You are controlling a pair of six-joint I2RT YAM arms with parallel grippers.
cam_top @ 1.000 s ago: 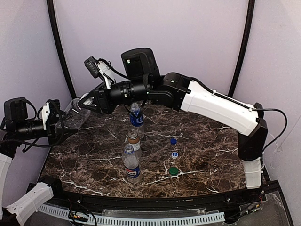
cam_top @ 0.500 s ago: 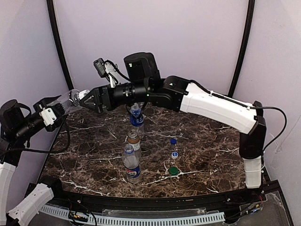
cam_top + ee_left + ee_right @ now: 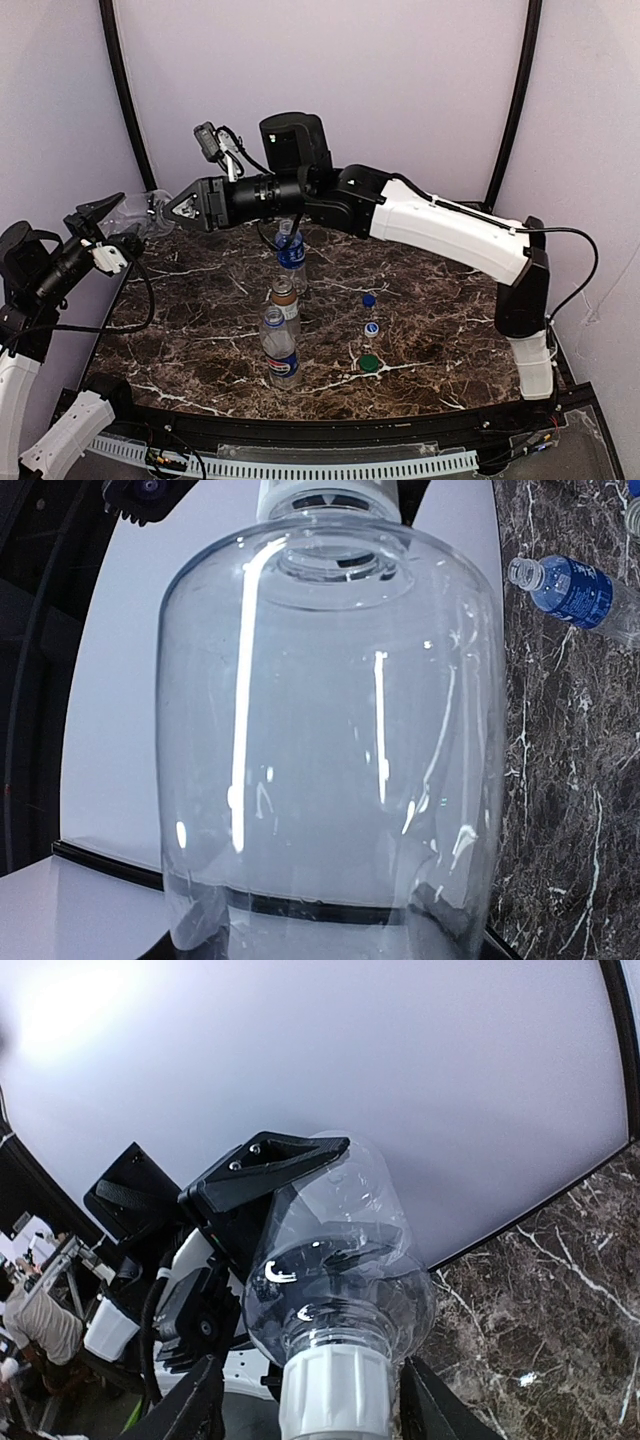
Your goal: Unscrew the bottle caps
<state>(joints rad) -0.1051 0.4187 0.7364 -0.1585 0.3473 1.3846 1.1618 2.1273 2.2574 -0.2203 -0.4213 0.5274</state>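
clear plastic bottle is held aloft near the far left corner of the table, clamped in your left gripper. jaws of your right gripper stand apart, flanking its white cap.

Airborne clear bottle, white cap on

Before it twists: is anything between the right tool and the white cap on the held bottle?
Nothing visible. The white cap sits bare between the fingers of the right tool, on the clear bottle that the left tool holds in the air.
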